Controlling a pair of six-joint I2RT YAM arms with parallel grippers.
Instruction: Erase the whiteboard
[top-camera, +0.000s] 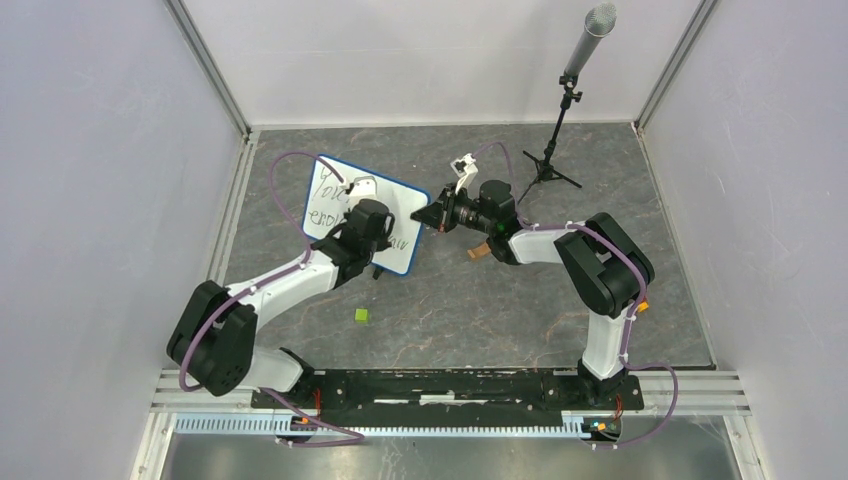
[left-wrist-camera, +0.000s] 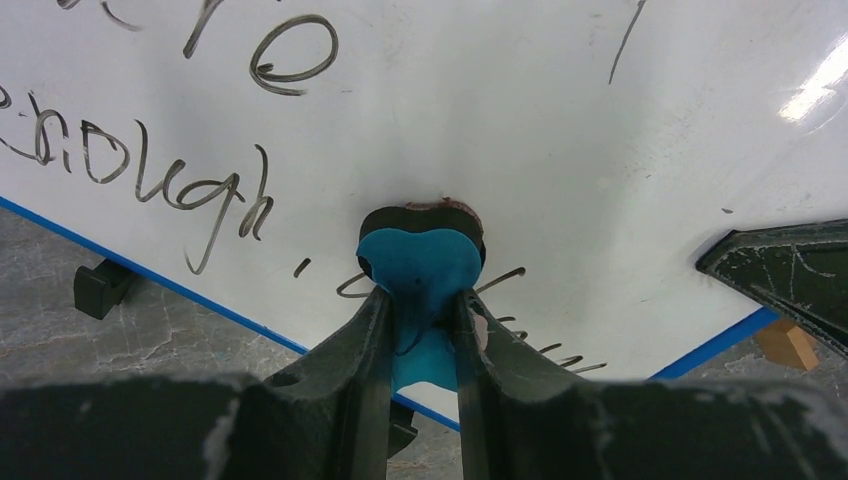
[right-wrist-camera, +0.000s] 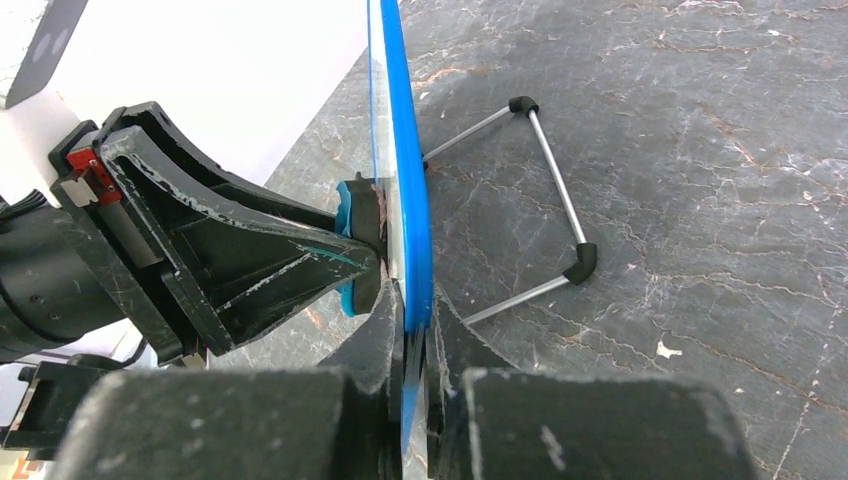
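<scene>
The left gripper (left-wrist-camera: 420, 305) is clamped narrowly on a blue eraser (left-wrist-camera: 420, 262), whose dark pad presses flat against the whiteboard (left-wrist-camera: 520, 110), just beside the black handwriting (left-wrist-camera: 180, 185) near the lower blue edge. The right gripper (right-wrist-camera: 414, 325) is closed tight on the board's blue frame at its right edge, pinching it edge-on. The board stands tilted on the grey table (right-wrist-camera: 700, 200), left of centre, propped by a wire stand (right-wrist-camera: 555, 190) behind it.
</scene>
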